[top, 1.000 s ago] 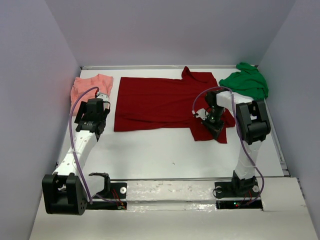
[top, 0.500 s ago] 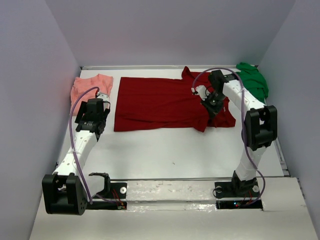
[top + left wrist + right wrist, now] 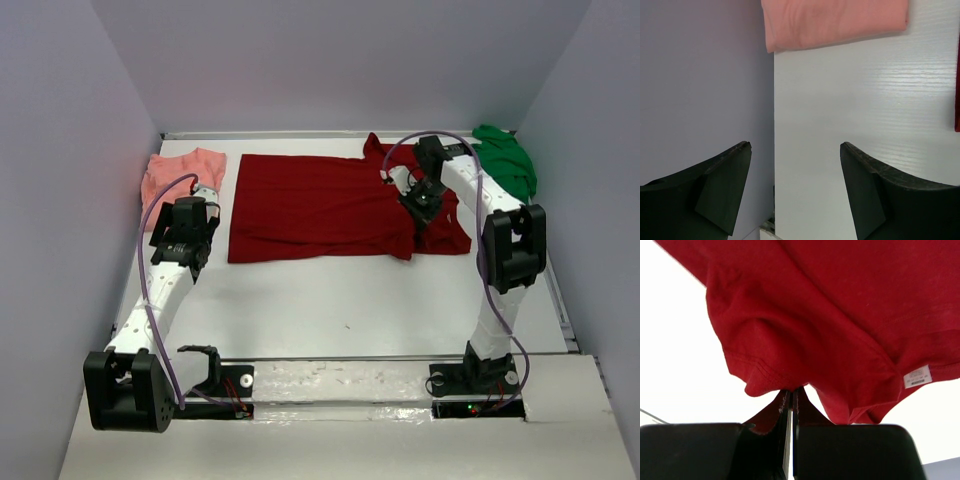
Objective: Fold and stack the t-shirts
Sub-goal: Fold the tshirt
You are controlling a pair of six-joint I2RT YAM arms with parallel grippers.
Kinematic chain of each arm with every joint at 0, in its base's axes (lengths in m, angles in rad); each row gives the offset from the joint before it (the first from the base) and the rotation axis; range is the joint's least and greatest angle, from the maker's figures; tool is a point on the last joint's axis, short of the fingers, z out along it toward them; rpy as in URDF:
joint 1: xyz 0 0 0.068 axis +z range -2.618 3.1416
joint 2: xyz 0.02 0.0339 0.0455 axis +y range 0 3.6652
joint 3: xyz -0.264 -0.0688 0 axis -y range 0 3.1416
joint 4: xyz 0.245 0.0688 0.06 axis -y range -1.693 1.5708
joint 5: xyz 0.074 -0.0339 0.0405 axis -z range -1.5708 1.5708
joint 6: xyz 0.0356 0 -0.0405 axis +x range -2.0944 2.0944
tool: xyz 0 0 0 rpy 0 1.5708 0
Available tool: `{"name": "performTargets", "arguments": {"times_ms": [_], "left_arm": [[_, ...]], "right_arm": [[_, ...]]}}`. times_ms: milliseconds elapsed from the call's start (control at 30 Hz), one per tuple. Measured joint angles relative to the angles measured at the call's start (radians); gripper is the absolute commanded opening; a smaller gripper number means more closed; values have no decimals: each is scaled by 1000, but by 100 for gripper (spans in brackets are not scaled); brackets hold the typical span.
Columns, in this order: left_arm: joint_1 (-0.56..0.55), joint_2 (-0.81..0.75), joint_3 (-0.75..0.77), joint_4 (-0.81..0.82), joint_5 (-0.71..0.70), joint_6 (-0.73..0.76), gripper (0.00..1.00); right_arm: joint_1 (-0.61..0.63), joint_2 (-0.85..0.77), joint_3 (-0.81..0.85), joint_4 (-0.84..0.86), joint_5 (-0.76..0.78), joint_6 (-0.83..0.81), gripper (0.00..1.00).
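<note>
The dark red t-shirt lies spread across the back middle of the table. My right gripper is shut on its right sleeve hem and holds it over the shirt's right part; a white label shows on the cloth. The salmon-pink t-shirt lies folded at the back left and shows at the top of the left wrist view. The bright green t-shirt is bunched at the back right. My left gripper is open and empty over bare table near the left wall.
Lilac walls close in the left, back and right of the white table. A metal rail runs along the near edge by the arm bases.
My right gripper has carried the red shirt's lower right sleeve from the near right up and back over the shirt. The left arm has not moved.
</note>
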Motion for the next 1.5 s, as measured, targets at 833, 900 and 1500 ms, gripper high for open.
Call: {"name": "performTargets", "arguments": {"times_ms": [833, 900, 1500], "left_arm": [[-1, 21, 0, 0, 2, 0, 84], [-1, 21, 0, 0, 2, 0, 84], [-2, 44, 0, 1, 2, 1, 85]], "right_arm": [[0, 155, 220, 131, 62, 89, 0], [0, 165, 230, 137, 66, 92, 0], [0, 288, 386, 180, 83, 111, 0]]}}
